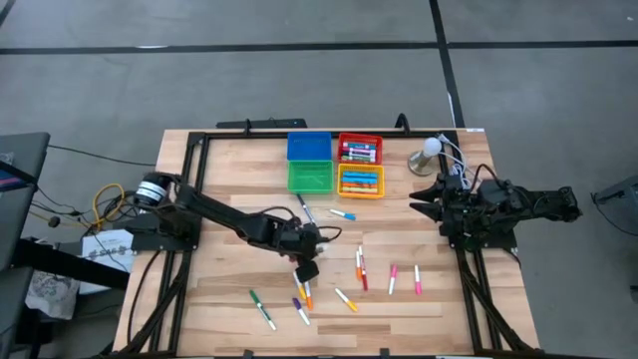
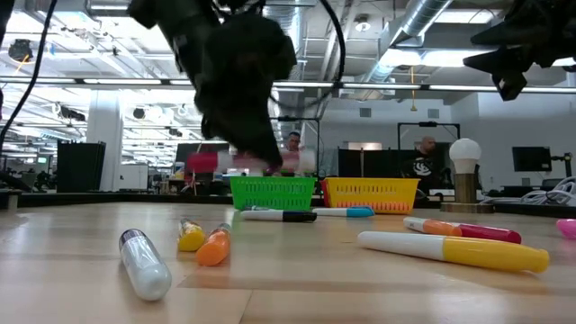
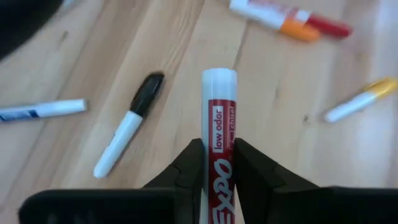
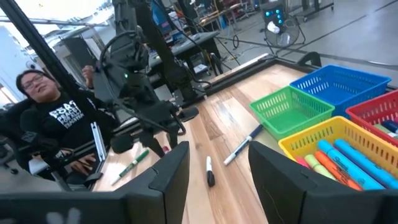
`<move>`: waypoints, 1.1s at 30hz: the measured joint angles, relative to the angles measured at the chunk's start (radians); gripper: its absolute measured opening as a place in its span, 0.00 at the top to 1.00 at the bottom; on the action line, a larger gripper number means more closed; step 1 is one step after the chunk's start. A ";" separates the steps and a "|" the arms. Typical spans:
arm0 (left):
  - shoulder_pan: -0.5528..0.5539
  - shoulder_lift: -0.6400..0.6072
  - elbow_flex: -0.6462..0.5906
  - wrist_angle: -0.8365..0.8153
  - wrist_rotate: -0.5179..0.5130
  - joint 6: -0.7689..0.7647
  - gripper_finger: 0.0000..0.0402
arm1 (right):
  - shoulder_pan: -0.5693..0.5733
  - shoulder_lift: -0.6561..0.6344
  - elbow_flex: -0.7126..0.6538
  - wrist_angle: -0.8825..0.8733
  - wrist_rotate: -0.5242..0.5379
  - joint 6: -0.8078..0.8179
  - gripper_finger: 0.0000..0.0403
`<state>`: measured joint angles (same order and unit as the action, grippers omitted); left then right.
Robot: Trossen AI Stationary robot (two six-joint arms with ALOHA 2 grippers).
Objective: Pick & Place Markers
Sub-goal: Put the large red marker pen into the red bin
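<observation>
Above the wooden table (image 1: 219, 299), my left gripper (image 3: 217, 155) pinches a smooth white red-labelled marker (image 3: 219, 118) (round-ended, cylindrical); my right gripper (image 4: 217, 168) hangs spread near the mesh plastic bins (image 1: 334, 165).

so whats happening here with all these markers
The left hand is shut on a red-labelled marker above the middle of the table. The right hand waits open at the right side. More markers lie loose on the wood; some are already in the red bin and yellow bin.
</observation>
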<state>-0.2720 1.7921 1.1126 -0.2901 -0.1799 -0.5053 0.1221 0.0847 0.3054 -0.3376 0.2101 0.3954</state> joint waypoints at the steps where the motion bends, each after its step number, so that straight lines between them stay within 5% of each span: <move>1: 0.004 -0.018 0.000 0.003 0.000 0.000 0.84 | 0.000 0.000 0.000 0.007 0.000 0.000 0.61; 9: 0.068 -0.153 0.001 0.060 -0.011 0.005 0.84 | 0.000 0.000 0.000 0.110 0.003 -0.001 0.62; 23: 0.202 -0.215 0.003 0.497 0.027 0.090 0.84 | 0.000 0.019 0.000 0.264 0.001 -0.001 0.68; 33: 0.209 -0.215 0.004 0.653 0.035 0.083 0.84 | 0.000 0.253 0.000 0.426 -0.001 0.024 0.58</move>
<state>-0.0631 1.5772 1.1164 0.3627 -0.1444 -0.4223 0.1219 0.3376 0.3054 0.0887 0.2089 0.4194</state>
